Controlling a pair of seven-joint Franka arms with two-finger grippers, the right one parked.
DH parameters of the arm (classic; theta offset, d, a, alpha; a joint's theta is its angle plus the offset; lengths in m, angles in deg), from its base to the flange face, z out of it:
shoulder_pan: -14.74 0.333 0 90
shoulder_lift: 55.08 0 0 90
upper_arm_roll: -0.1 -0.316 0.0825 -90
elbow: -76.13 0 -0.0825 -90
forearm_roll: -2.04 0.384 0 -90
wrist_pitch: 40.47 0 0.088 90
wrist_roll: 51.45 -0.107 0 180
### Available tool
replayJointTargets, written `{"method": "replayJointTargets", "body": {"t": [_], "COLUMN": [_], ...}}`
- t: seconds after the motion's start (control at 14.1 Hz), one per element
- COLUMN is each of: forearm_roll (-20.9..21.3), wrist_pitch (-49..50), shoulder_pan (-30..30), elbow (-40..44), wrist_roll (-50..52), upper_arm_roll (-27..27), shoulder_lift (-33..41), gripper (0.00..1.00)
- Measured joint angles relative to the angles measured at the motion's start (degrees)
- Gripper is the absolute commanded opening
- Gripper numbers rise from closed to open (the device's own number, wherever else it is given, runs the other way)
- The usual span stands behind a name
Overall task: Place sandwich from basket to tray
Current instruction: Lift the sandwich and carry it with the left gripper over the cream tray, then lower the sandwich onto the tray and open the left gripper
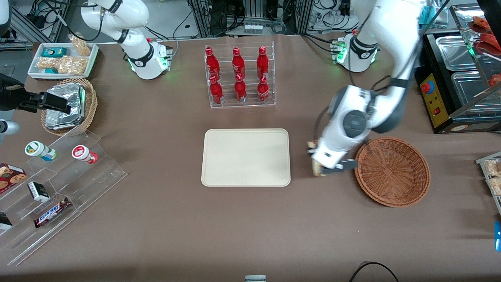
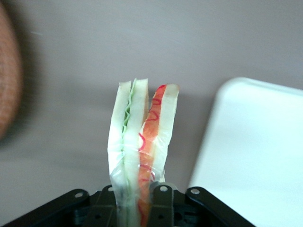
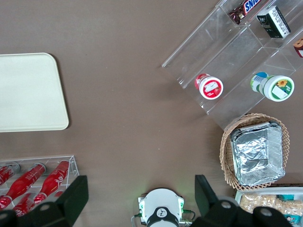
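My left gripper (image 1: 318, 162) hangs above the bare table between the reddish-brown wicker basket (image 1: 392, 170) and the cream tray (image 1: 245, 157). It is shut on the sandwich (image 2: 141, 137), a clear-wrapped wedge of white bread with green and orange-red layers. The black fingers (image 2: 162, 203) clamp its wrapped end. In the front view only bits of the sandwich (image 1: 316, 168) peek out under the wrist. The basket holds nothing that I can see. The tray (image 2: 258, 151) lies bare beside the sandwich, and the basket's edge (image 2: 7, 85) shows blurred.
A clear rack of red bottles (image 1: 238, 76) stands farther from the front camera than the tray. Toward the parked arm's end are a tan basket with foil packs (image 1: 70, 105), a white snack tray (image 1: 62, 58) and clear stepped shelves (image 1: 58, 188). A black appliance (image 1: 450, 82) stands near the working arm.
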Motion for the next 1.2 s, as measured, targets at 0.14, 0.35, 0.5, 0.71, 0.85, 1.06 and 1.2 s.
{"method": "replayJointTargets", "body": {"t": [0.14,0.35,0.5,0.71,0.85,1.06,1.2], "forearm_roll": [0.0,0.0,0.0,0.0,0.0,0.0,0.0], "wrist_pitch": [1.6,2.5,2.5,2.6,2.9,3.0,3.0], "shoulder_pan": [-5.7,-12.9,-16.0,-18.8,-19.7,-19.9,-19.8], "elbow": [5.4,13.9,17.7,20.5,21.8,23.0,23.4], "wrist_roll": [4.7,10.0,11.8,13.1,13.3,13.3,13.3], "upper_arm_roll": [0.0,0.0,0.0,0.0,0.0,-0.2,-0.7], "shoulder_lift": [-4.6,-13.7,-17.8,-19.5,-20.0,-21.3,-21.7], "gripper": [0.16,0.20,0.20,0.28,0.54,1.00,1.00]}}
